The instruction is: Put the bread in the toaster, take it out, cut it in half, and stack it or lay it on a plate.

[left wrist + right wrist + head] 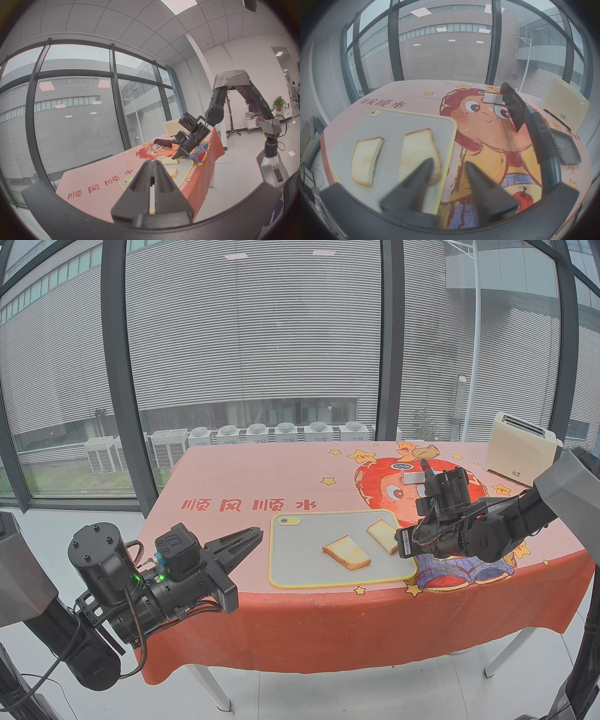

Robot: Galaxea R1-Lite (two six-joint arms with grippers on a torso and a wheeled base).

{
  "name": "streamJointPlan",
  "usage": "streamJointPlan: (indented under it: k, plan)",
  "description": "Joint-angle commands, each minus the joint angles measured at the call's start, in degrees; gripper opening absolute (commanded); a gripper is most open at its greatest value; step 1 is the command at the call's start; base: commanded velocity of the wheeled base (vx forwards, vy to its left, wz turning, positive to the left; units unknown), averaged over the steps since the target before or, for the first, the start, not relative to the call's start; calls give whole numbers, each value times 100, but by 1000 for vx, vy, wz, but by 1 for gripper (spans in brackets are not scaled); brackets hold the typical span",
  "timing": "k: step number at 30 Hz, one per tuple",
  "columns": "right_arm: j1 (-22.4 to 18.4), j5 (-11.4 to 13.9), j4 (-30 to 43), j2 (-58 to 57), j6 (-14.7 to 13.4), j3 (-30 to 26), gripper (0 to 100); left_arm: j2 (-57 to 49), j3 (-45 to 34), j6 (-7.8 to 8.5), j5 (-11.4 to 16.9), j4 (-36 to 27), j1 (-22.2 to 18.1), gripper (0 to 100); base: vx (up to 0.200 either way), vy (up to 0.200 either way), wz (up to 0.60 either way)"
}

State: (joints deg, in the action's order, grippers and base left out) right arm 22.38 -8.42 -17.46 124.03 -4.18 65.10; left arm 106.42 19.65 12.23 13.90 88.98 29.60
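Grey cutting board [300,559] carries the left bread half [347,552] and the right bread half [383,535]. The right wrist view shows the right gripper [448,162] spread open over the board's edge, plus a knife [517,107] and a dark tray [565,147] that the arm covers in the head view. The left gripper [152,168] is pressed closed, empty.

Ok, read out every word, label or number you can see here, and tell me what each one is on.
"顺风顺水": four large red characters printed on the orange-pink patterned tablecloth, near its left side.
Small dark mark low on the front of the cream rectangular toaster: too small to read.
Faint marks on the blade of the black knife: too blurred to read.
No numbers can be read.
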Motion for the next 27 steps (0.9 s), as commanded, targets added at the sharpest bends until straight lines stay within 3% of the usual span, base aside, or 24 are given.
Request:
streamJointPlan:
  k: [1,27]
  plan:
    - [38,7,5,-19,-4,-6,0,-52,4,-1,-1,102,2,0,0,0,0]
    - [91,16,-12,-529,-56,-120,0,-96,4,-1,8,102,2,0,0,0,0]
